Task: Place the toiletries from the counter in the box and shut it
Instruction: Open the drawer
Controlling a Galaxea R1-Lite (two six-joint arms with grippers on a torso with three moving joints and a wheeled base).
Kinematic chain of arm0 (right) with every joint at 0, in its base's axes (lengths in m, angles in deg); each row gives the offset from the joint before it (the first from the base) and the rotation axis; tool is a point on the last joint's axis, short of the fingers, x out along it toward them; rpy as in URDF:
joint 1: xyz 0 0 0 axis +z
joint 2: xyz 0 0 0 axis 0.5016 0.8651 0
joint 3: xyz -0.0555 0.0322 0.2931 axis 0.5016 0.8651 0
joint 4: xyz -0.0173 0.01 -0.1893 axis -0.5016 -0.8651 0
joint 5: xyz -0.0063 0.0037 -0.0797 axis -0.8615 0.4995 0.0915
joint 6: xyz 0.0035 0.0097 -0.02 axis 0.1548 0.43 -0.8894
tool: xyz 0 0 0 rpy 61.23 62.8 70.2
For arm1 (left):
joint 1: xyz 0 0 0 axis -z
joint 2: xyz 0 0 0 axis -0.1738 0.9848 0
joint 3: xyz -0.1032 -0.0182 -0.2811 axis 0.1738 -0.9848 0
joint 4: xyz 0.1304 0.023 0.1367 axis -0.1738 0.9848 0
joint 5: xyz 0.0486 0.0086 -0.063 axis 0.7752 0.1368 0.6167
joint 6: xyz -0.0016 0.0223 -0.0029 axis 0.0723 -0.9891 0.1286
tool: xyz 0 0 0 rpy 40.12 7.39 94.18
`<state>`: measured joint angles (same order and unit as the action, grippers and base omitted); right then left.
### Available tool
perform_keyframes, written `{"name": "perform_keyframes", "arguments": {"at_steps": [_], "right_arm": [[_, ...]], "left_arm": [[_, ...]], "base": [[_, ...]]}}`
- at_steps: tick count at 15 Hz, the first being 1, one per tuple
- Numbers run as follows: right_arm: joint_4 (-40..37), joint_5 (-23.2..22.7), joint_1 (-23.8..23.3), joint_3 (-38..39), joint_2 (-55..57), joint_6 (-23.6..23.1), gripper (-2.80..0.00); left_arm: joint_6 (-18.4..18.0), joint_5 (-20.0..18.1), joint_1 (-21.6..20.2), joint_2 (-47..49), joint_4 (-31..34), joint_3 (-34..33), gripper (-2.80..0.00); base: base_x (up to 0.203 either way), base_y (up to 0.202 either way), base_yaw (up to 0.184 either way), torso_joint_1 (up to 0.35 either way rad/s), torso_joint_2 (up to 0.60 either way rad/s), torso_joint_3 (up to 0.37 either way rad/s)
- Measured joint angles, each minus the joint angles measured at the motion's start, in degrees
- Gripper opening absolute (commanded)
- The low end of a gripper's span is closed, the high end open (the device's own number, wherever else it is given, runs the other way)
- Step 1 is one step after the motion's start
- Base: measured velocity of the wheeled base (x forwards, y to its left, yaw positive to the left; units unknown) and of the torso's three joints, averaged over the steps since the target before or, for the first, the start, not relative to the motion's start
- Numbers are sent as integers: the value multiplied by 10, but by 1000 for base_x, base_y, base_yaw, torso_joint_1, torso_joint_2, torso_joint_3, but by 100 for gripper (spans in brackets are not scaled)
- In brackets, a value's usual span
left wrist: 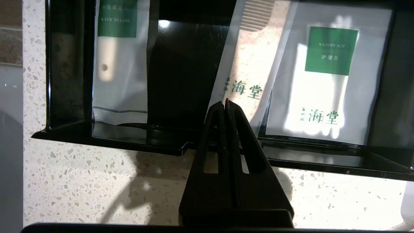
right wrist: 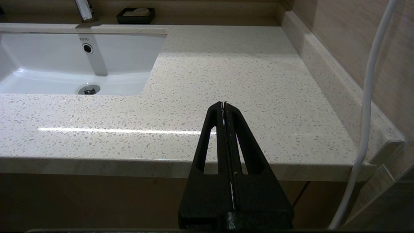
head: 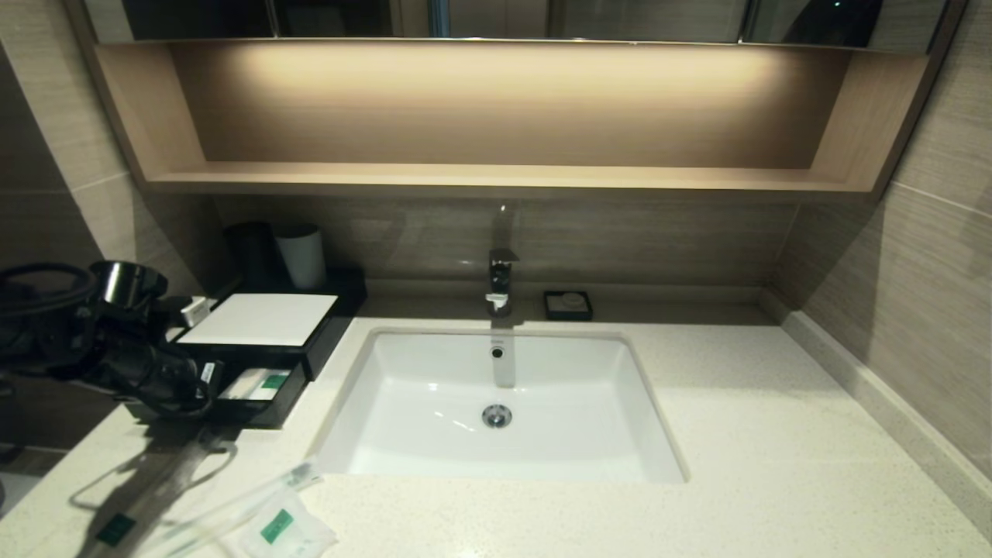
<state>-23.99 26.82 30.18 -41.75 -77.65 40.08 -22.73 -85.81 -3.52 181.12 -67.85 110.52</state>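
My left end effector [left wrist: 225,103] is clenched on nothing at the front lip of the box's [head: 267,319] open drawer [left wrist: 161,142], sachets [left wrist: 320,87] inside. Three packets [head: 267,527] wait on the counter [head: 775,465], so I should fetch them before pushing squarely. My right end effector [right wrist: 224,104] idles clenched.

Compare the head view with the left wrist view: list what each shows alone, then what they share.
Head view only: the sink basin, faucet, soap dish, wooden shelf, the box's white panel, and wrapped toiletries on the counter's front edge. Left wrist view only: the left gripper with fingers shut, and a comb packet. Both: the open drawer, green-labelled packets inside, and the speckled counter.
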Motion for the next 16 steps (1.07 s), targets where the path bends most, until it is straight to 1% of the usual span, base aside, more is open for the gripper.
{"name": "perform_keyframes", "arguments": {"at_steps": [3,8,12,16], "right_arm": [[0,0,0,0,0,0,-280],[0,0,0,0,0,0,-280],[0,0,0,0,0,0,-280],[0,0,0,0,0,0,-280]], "left_arm": [[0,3,0,0,18,4,-280],[-2,8,0,0,75,24,-280],[-4,18,0,0,91,26,-280],[-7,19,0,1,102,27,-280]], "base": [[0,0,0,0,0,0],[0,0,0,0,0,0],[0,0,0,0,0,0],[0,0,0,0,0,0]]}}
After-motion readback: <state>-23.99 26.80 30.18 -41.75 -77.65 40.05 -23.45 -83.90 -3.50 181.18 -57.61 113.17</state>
